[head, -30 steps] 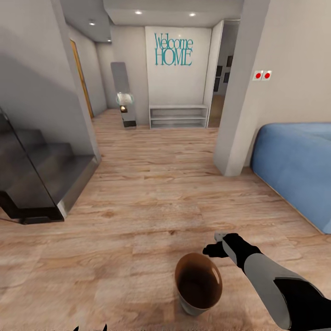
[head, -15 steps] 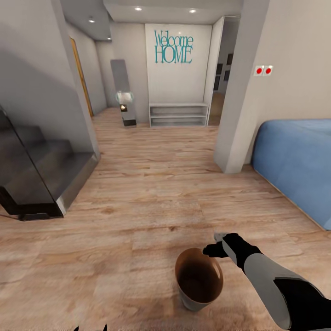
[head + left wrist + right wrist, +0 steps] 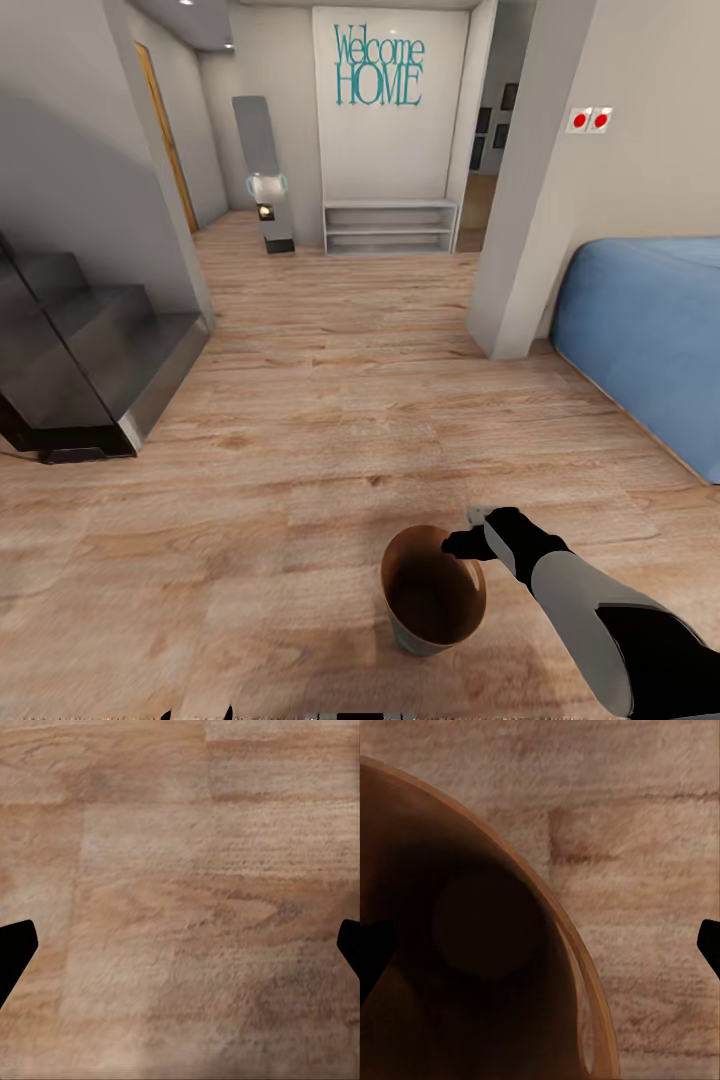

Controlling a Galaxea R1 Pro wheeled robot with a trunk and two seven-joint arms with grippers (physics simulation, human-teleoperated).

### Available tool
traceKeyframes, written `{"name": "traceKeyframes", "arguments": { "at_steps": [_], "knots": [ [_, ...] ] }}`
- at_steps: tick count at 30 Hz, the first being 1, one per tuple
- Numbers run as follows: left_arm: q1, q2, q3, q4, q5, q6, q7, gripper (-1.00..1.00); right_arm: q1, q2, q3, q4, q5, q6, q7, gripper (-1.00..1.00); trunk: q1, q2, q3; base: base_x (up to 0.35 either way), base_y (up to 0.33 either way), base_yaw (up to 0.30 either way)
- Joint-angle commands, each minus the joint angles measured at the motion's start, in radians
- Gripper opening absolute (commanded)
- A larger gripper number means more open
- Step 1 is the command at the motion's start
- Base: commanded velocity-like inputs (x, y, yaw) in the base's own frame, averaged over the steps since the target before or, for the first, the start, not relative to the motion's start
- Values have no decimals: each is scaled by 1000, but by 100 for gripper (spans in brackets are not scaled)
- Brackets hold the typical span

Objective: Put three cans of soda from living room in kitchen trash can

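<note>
Head view: tash can (image 3: 433, 592) upright on the wood floor (image 3: 330, 400), low and centre, just ahead of the robot. Round, tapered like a big cup; brown inner wall, paler grey outside. Right wrist view: same tash can (image 3: 472, 937) seen from above, brown rim curving across, dark inside, only a dim round bottom visible, no contents to be made out.

Right gripper (image 3: 462, 543) at the can's far right rim, one finger seemingly inside the wall and one outside; right wrist view has the two dark fingertips (image 3: 373, 949) far apart at the frame's sides. Whether actually clamped on the rim: cannot tell. Left gripper (image 3: 180, 945) spread wide over bare floor, holding nothing.

Open planks all round the can and straight ahead. Dark stair steps (image 3: 90, 370) bounding the left, blue sofa (image 3: 650, 330) the right, white wall corner (image 3: 525, 200) beside the sofa. Far off, low white shelf (image 3: 390, 228) under the "Welcome HOME" lettering (image 3: 378, 68).
</note>
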Motion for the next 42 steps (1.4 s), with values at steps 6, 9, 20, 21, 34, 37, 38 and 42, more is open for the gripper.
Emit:
{"name": "traceKeyframes", "arguments": {
  "at_steps": [6, 9, 20, 21, 34, 37, 38, 42],
  "knots": [
    [0, 0, 0, -1, 1, 0, 0, 100, 0, -5, -3, 0, 0, 1, 0, 100, 3, -1, -23, 0, 0, 0],
    [0, 0, 0, 0, 0, 0, 0, 100, 0, -6, -4, 0, 0, 1, 0, 100, 4, -2, -35, 0, 0, 0],
    [0, 0, 0, -7, 1, -5, 0, 100, 0, -6, -3, 0, 0, 1, 1, 100, 5, -3, -43, 0, 0, 0],
    [0, 0, 0, -8, 1, -5, 0, 100, 0, -5, -3, 0, 0, 1, 1, 100, 5, -3, -43, 0, 0, 0],
    [0, 1, 1, -3, 3, -1, 0, 100, -1, -5, -3, 0, 1, 2, 0, 100, 8, -5, -74, 0, 0, 0],
    [0, 1, 2, -3, 4, -1, 0, 100, 0, -6, -3, 0, 1, 2, 0, 100, 10, -5, -85, 0, 0, 0],
    [0, 1, 2, -3, 4, 0, -1, 100, 0, -6, -3, 0, 1, 2, 0, 100, 10, -5, -89, 0, 0, 0],
    [0, 1, 3, -2, 5, 0, 0, 100, 0, -6, -3, 0, 1, 2, 0, 100, 12, -6, -105, 0, 0, 0]
  ]
}}
